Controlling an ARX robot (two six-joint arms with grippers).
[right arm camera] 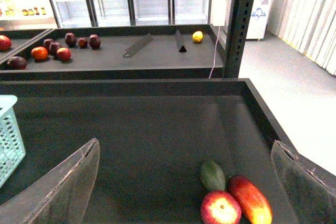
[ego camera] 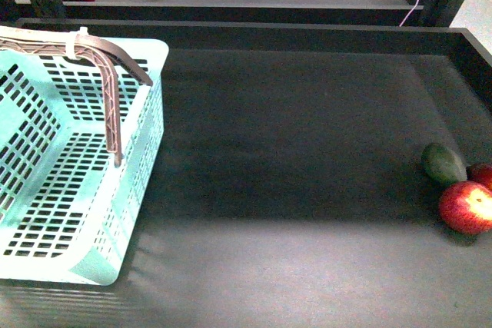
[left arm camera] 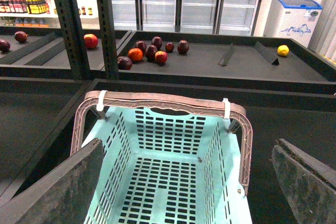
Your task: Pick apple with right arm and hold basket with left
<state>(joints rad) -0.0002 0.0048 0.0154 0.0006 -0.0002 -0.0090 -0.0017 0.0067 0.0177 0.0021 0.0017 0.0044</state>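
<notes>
- Front view: the basket (ego camera: 146, 140) sits on the dark tabletop (ego camera: 292, 151), its handles (ego camera: 115, 113) raised together (a white tie (ego camera: 77, 42) binds them).
- Left pincer (left arm camera: 188, 150) hangs over the basket, jaws wide apart, gripping nothing.
- Well right of the basket lies the apple (ego camera: 467, 207), just beside a green fruit (ego camera: 443, 163).
- Right pincer (right arm camera: 185, 150), also spread and bare, hangs near the apple.

Front camera looks steeply down; the raised wrist views share its basket (ego camera: 154, 53) and, probably, edge-cropped apple (ego camera: 467, 207).
</notes>
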